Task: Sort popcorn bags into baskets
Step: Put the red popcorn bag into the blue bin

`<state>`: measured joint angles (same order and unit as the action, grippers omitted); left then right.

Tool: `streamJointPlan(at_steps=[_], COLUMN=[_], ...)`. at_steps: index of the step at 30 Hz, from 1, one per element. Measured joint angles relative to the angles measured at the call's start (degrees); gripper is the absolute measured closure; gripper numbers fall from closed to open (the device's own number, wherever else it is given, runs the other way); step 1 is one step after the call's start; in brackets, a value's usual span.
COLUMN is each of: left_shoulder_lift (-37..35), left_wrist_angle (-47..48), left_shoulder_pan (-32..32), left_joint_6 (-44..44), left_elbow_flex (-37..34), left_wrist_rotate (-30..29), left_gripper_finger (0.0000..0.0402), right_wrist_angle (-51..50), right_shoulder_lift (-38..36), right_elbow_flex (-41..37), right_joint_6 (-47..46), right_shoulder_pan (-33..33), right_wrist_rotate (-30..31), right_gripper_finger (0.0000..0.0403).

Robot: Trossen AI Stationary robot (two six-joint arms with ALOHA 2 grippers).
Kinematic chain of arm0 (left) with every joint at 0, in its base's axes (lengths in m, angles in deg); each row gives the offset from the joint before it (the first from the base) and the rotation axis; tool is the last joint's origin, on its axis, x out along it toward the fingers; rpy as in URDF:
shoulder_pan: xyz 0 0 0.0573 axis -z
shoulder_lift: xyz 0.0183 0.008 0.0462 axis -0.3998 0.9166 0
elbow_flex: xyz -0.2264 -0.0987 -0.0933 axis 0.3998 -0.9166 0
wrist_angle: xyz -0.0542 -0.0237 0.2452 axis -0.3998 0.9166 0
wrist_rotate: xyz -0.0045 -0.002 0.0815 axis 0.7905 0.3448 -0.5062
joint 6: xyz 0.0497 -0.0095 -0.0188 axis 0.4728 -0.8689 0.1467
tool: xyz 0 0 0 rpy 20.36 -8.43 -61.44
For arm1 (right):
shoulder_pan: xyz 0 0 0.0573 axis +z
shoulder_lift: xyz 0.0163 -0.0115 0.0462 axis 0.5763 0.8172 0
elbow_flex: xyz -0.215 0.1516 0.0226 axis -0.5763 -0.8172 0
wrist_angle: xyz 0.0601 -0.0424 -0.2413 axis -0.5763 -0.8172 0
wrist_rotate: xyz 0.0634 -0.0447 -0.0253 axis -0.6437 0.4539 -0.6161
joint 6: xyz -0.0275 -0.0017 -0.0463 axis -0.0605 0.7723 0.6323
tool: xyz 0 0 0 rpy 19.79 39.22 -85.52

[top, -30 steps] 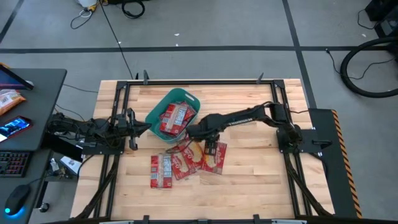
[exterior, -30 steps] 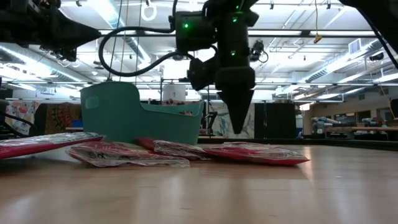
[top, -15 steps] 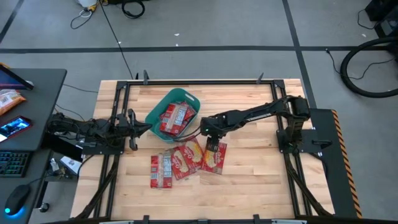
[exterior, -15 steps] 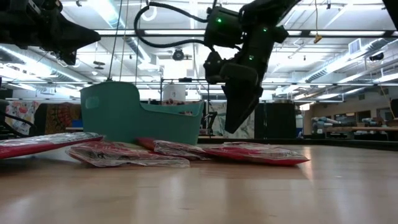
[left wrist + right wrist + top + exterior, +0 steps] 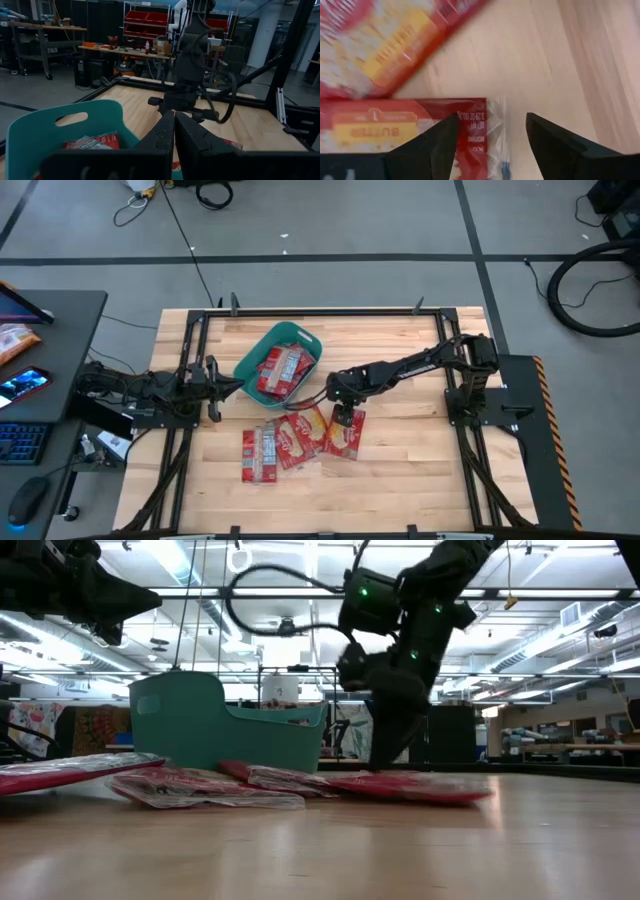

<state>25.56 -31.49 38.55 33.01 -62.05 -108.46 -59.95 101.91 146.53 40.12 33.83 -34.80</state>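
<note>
Popcorn bags lie in a loose overlapping cluster on the wooden table, near its middle and just beside the teal basket; the basket stands toward the table's far left part and already holds several red bags. Over the right-hand packet of the cluster the right gripper is down at the table, its tips at the packet's end; its fingers stand apart with the packet's clear sealed edge between them, gripping nothing. By the basket's left side the left gripper hovers off the table, its fingers pressed together and empty.
</note>
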Motion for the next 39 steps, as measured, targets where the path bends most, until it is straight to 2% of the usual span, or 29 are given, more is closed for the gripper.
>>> streamJointPlan(at_steps=[4,7,18,22,27,33,39], left_shoulder_lift=[0.00,0.00,0.00,0.00,0.00,0.00,0.00], left_wrist_angle=[0.01,0.01,0.17,0.41,0.44,0.63,0.61], left_shoulder_pan=[0.00,0.00,0.00,0.00,0.00,0.00,-0.01], left_joint_6=[0.00,0.00,0.00,0.00,0.15,0.04,0.02], left_elbow_flex=[0.00,-0.01,-0.01,0.01,0.00,0.01,0.01], left_wrist_rotate=[0.00,0.00,0.00,0.00,0.00,0.00,-0.01], left_gripper_finger=[0.0383,0.0383,0.0383,0.0383,0.0383,0.0383,0.0383], right_wrist_angle=[1.96,3.78,5.25,4.45,0.05,-4.91,-2.56], right_shoulder_lift=[0.00,0.00,-0.41,-0.97,-1.51,-1.51,-1.53], right_elbow_flex=[-1.78,-2.73,-4.57,-3.22,3.90,14.42,22.12], right_joint_6=[0.05,0.50,0.26,0.06,2.43,6.91,14.04], right_shoulder_pan=[0.05,0.21,0.26,0.29,1.77,5.01,6.87], right_wrist_rotate=[0.09,0.30,0.30,0.26,2.59,11.51,19.60], right_gripper_finger=[0.0185,0.0214,0.0391,0.0387,0.0397,0.0398,0.0400])
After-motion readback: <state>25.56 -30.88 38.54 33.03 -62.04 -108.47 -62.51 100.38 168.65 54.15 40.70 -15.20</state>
